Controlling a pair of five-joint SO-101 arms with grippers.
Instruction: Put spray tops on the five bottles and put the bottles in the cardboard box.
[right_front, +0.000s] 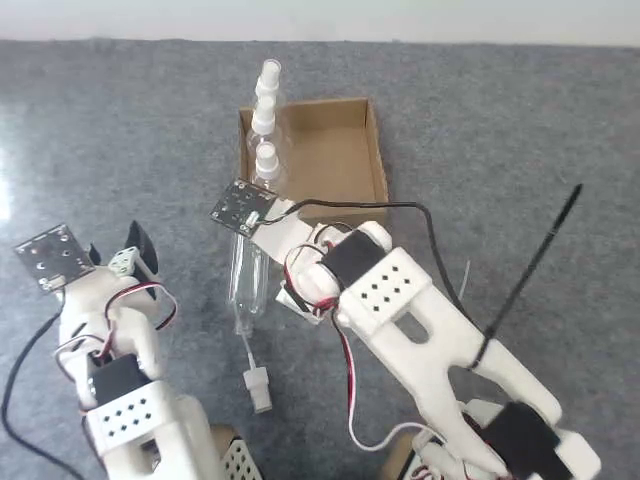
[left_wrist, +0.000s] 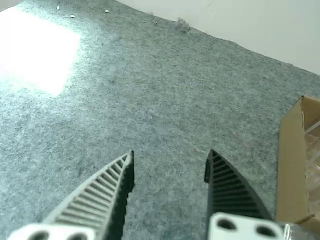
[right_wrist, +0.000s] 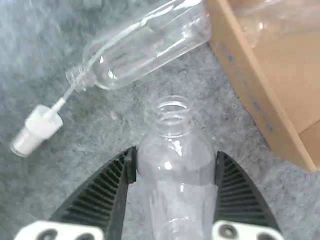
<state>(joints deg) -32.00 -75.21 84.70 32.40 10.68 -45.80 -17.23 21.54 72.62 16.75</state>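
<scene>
1. Firstly, from above: the cardboard box (right_front: 375, 150) sits at twelve o'clock on the grey felt (right_front: 520, 120). Three capped bottles (right_front: 265, 118) stand inside it along the nine o'clock wall. A lying bottle (right_front: 248, 275) rests on the felt just outside the box, at about seven o'clock from it. A loose spray top (right_front: 259, 386) lies close to its open mouth. The left gripper (right_front: 132, 250) is at eight o'clock, and the right arm (right_front: 400, 300) comes in from five o'clock.

2. Next, the left wrist view: the fingers are apart with nothing between them, above bare felt. A corner of the box is near.

3. Lastly, the right wrist view: the right gripper (right_wrist: 175, 152) is clamped on the body of the held bottle (right_wrist: 175, 130), which is clear and has no top on its mouth. I judge that this empty thin plastic is light, smooth and a little slippery, and that it dents under a hard squeeze. So the wide body is the good place to hold, with the neck left free. The spray top should be taken by its white head, because the thin tube bends.
</scene>
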